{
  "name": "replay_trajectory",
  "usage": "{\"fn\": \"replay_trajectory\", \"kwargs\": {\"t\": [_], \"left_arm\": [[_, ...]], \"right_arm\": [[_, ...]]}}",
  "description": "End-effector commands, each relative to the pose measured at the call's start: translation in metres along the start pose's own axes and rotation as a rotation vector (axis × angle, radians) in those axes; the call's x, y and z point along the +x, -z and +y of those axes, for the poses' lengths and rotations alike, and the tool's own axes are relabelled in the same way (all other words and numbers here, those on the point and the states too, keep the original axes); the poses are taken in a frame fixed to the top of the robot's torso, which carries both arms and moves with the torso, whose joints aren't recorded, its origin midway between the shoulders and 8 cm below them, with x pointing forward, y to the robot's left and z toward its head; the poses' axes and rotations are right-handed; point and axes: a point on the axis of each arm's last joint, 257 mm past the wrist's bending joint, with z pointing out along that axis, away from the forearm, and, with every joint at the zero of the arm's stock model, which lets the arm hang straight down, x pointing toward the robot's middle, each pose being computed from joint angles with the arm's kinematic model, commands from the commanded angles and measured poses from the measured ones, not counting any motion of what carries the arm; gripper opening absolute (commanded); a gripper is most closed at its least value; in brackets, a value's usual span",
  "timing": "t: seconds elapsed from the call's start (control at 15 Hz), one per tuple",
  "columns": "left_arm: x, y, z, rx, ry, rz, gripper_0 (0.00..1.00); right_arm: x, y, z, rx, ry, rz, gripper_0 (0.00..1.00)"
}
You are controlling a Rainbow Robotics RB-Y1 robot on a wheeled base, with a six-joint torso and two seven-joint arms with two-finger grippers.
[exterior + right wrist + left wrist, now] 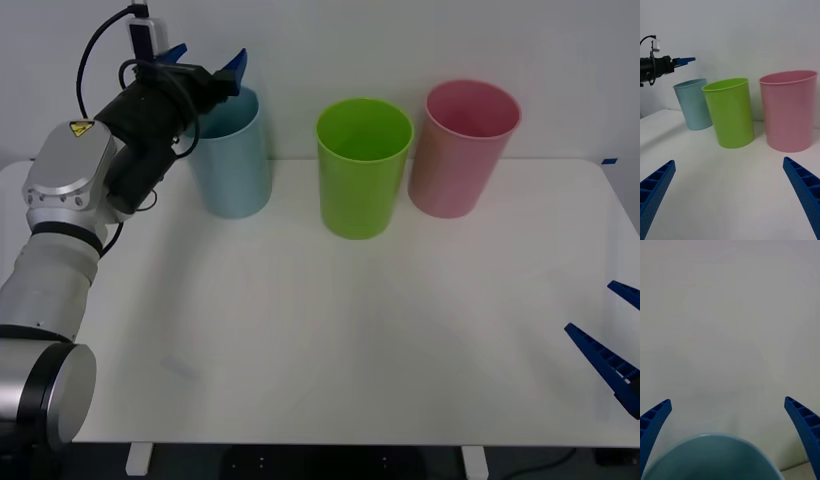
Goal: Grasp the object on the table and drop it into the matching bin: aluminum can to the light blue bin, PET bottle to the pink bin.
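Writing that can be read is scarce: a yellow triangular hazard sticker (81,129) sits on the left arm's grey wrist housing, and none of the bins carries a label. Three tall round plastic bins stand in a row at the far edge of the wide white counter (330,330): the light blue bin (232,160), a bright green bin (362,168) and the pink bin (462,150), each apart from its neighbour. Behind them rises a plain pale wall. The left end effector (205,62) hangs over the light blue bin's mouth, blue ribbed fingers spread wide and holding nothing. The right end effector (730,195) waits low at the counter's near right edge, likewise wide apart and empty.
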Motion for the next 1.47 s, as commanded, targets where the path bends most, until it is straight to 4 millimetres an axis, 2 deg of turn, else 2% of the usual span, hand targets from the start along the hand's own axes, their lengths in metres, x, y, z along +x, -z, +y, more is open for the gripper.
{"fn": "replay_trajectory", "kwargs": {"t": [0.07, 0.2, 0.53, 1.0, 1.47], "left_arm": [[0.001, 0.002, -0.003, 0.018, 0.017, -0.002, 1.00], [0.002, 0.003, -0.013, 0.055, 0.038, -0.002, 1.00], [0.004, 0.042, 0.006, 0.059, 0.068, -0.038, 1.00], [0.006, 0.121, 0.041, 0.105, 0.065, -0.042, 1.00], [0.015, 0.205, 0.057, 0.174, 0.062, -0.017, 1.00]], "right_arm": [[0.000, 0.000, 0.000, 0.000, 0.000, 0.000, 1.00], [0.000, 0.000, 0.000, 0.000, 0.000, 0.000, 1.00], [0.000, 0.000, 0.000, 0.000, 0.000, 0.000, 1.00], [0.000, 0.000, 0.000, 0.000, 0.000, 0.000, 1.00], [0.000, 0.000, 0.000, 0.000, 0.000, 0.000, 1.00]]}}
